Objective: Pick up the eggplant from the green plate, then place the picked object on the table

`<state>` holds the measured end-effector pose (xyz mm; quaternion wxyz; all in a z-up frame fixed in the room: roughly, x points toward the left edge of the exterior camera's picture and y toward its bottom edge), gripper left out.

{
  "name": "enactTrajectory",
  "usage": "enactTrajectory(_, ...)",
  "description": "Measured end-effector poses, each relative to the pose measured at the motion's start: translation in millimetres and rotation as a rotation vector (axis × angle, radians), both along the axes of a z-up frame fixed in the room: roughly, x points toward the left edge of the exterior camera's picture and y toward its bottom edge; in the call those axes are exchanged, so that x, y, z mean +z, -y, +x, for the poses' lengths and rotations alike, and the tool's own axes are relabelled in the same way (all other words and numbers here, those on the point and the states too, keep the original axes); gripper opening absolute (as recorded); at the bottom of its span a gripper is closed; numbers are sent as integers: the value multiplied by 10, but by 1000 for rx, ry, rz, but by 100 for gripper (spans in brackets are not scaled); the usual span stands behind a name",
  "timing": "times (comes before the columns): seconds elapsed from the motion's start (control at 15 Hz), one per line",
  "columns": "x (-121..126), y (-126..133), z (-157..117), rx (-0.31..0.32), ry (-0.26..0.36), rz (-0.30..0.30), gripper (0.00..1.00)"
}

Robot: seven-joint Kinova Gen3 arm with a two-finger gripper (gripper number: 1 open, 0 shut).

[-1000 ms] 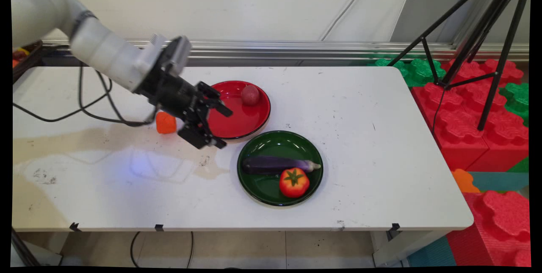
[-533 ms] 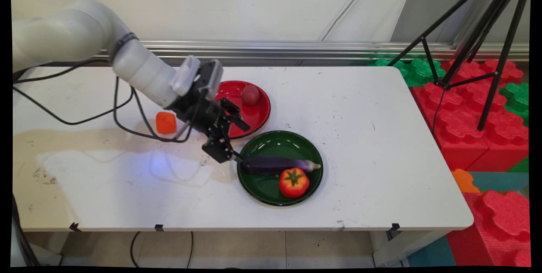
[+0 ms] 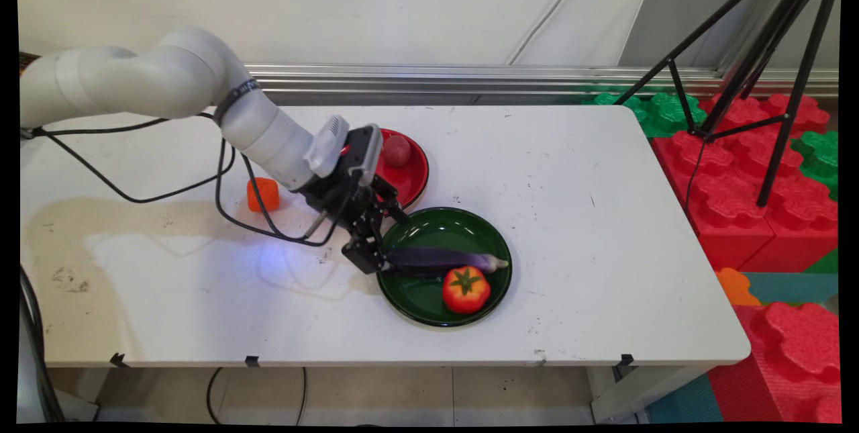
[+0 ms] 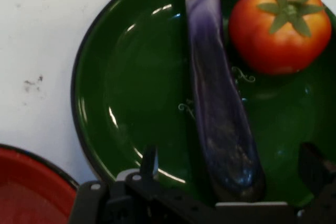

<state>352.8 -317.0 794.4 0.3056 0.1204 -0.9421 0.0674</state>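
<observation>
- White wall panels and a metal rail close off the far side of the scene, and a black tripod [image 3: 758, 77] stands to the right over red and green foam blocks [image 3: 751, 171] on the floor.
- On the white worktop [image 3: 604, 231] two plates sit side by side, almost touching: a red plate [image 3: 409, 181] farther off and a green plate [image 3: 483, 231] nearer and to its right.
- A purple eggplant [image 3: 443, 260] lies lengthwise across the middle of the green plate, with a red tomato [image 3: 466, 289] just beside it on the near side, stem up.
- A small dull-red ball [image 3: 396, 150] rests at the far edge of the red plate, and an orange cube [image 3: 263, 194] stands alone on the worktop to the left, well apart from both plates.
- The end effector [image 3: 384, 245] reaches in low from the left, tilted down over the green plate's left rim, so that it lines up with the eggplant's blunt left end.
- Its fingers are spread wide, one on the far side and one on the near side of that end; the hand view shows the eggplant [image 4: 220, 114] running straight away from between them, with the tomato [image 4: 280, 24] off to one side.
- Nothing is held; whether a finger touches the eggplant cannot be told.
</observation>
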Motion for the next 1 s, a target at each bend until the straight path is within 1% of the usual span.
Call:
enactTrajectory(0.2, -104, 26, -65, -7, 15, 6, 100)
enactTrajectory(0.6, -232, 59, -161, -8, 28, 15, 100)
enactTrajectory(0.67, -245, 65, -178, -6, 27, 16, 0)
enactTrajectory(1.0, -265, 86, -223, 6, 26, 20, 0)
